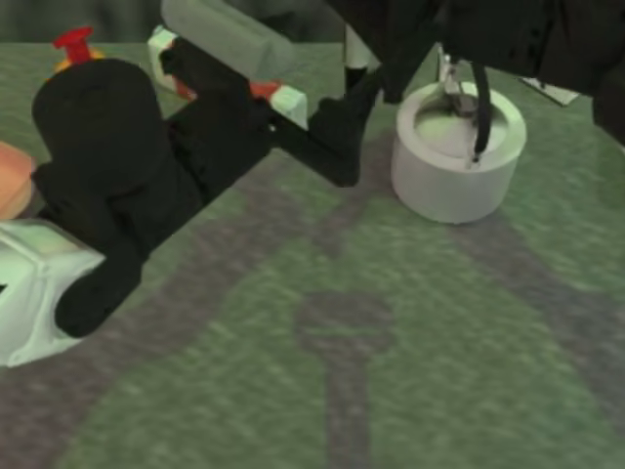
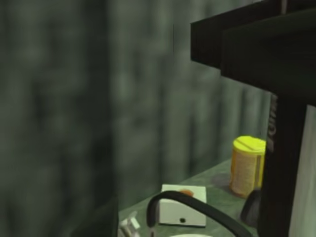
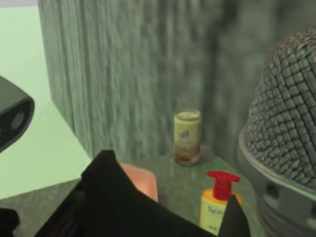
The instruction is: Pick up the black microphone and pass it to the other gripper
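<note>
Left pincer (image 1: 337, 147): raised over the counter's (image 1: 439, 342) far middle, just left of the white round pot (image 1: 457, 151). You cannot tell whether it is clenched or released.
Right pincer (image 1: 393, 78): reaching in from the far right to meet the left one. Its grip cannot be told either.
Black microphone (image 3: 289, 123): off the counter and up between the two arms. Its mesh head is at the right edge of the right wrist view, very close to that camera.
Step in hand: seemingly the hand-over in the air.
How to do it well: keep the giving arm motionless. Have the taker clamp squarely on bare handle, clear of the mesh head, and release only once that grip is firm.
Watch out: the pot's arched handle lies near, so keep the exchange high.
Bystanders: the orange pump bottle (image 3: 217, 205) and yellow jar (image 2: 247, 165) stand well apart.
</note>
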`<control>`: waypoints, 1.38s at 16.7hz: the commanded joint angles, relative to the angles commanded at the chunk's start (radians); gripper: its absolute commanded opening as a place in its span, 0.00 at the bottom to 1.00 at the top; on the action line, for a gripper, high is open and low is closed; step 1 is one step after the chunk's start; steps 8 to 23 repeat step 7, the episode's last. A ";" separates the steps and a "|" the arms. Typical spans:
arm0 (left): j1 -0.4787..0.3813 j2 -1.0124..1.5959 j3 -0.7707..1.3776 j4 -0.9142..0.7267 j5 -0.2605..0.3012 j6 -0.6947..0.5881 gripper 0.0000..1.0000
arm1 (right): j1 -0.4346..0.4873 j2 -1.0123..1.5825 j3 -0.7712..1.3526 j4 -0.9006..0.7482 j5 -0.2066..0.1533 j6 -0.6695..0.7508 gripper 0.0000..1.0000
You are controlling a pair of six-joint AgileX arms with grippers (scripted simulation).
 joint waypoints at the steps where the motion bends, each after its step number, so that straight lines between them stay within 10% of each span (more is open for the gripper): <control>1: 0.008 -0.038 -0.031 -0.006 0.004 -0.001 1.00 | -0.016 -0.012 -0.011 0.000 -0.017 0.000 0.00; 7: 0.047 -0.213 -0.180 -0.029 0.027 -0.002 1.00 | -0.089 -0.065 -0.064 0.001 -0.095 -0.004 0.00; 23: 0.047 -0.213 -0.180 -0.029 0.027 -0.002 1.00 | -0.089 -0.065 -0.064 0.001 -0.095 -0.004 0.00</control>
